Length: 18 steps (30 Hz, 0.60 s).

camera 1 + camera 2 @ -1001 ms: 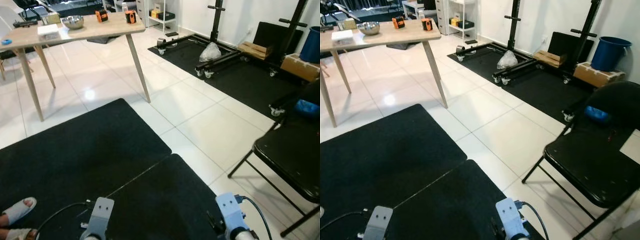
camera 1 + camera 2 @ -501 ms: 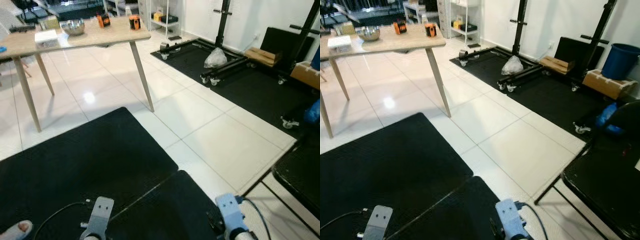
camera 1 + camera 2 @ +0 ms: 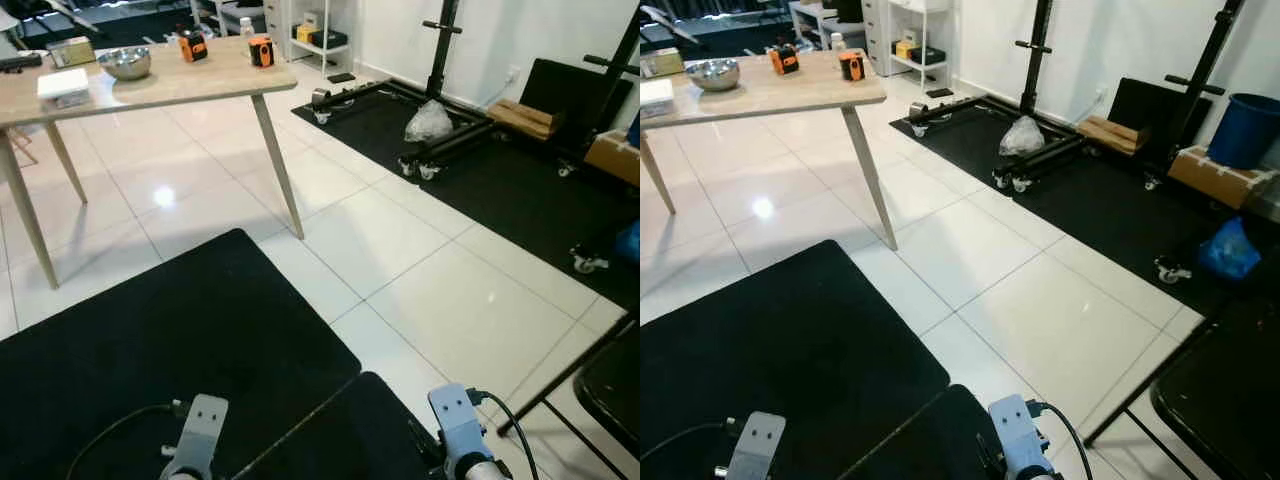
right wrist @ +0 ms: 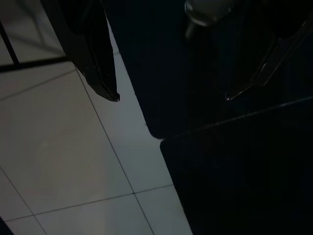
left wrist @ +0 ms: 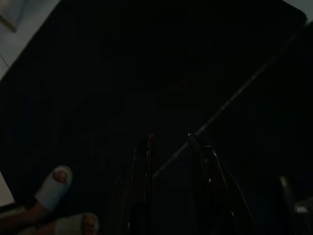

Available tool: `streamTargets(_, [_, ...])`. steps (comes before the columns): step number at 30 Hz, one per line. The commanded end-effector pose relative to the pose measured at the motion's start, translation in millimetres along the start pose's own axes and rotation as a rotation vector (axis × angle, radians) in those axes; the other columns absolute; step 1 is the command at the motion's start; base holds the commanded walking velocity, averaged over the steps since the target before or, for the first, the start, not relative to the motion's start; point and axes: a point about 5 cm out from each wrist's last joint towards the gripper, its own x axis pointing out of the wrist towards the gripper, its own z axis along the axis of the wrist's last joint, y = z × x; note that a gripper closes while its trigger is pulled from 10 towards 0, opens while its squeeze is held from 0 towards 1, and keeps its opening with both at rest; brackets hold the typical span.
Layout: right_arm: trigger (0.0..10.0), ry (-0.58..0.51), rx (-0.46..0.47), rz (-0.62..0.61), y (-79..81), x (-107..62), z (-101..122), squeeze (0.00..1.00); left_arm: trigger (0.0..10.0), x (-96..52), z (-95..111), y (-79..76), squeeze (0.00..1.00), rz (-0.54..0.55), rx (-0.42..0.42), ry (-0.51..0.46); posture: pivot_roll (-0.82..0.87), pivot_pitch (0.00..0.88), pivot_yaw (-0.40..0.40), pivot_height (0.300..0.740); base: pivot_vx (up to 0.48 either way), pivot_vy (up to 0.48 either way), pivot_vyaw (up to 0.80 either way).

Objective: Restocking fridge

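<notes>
No fridge or stock item can be seen. Both arms hang low; their wrists, left arm (image 3: 200, 432) and right arm (image 3: 455, 428), stick up at the bottom edge of the eye views. In the dark left wrist view my left gripper (image 5: 170, 140) is open over a black floor mat (image 5: 146, 73), nothing between its fingers. My right gripper (image 4: 171, 97) is open too, wide, above the mat's edge and white tiles (image 4: 58, 161).
A wooden table (image 3: 150, 88) at far left carries a steel bowl (image 3: 125, 62), a white box (image 3: 62, 85) and two orange items (image 3: 262, 50). A wheeled black rack (image 3: 440, 150) stands far right. A black folding chair (image 3: 1230, 400) is near right. A person's sandalled feet (image 5: 54, 181) are beside me.
The whole picture has shifted: the camera moved, so the chair slid towards the right edge and the table moved left. The sandalled foot left the eye view. Both arms hang as before.
</notes>
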Motion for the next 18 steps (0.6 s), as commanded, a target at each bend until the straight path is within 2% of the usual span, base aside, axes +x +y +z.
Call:
streamTargets(1, [10.0,0.014,0.001,-0.003,-1.2,-2.0,-3.7,0.0,10.0,-2.7,-7.6,-0.7,0.03,-0.008,0.009,0.024,-0.08,0.088,0.039,0.74,0.48,0.0,0.0])
streamTargets(18, [10.0,0.015,-0.004,-0.001,-1.7,-2.1,-4.1,0.0,10.0,-2.9,-7.8,-1.0,0.05,-0.01,0.013,0.022,-0.08,0.082,0.036,0.74,0.48,0.0,0.0])
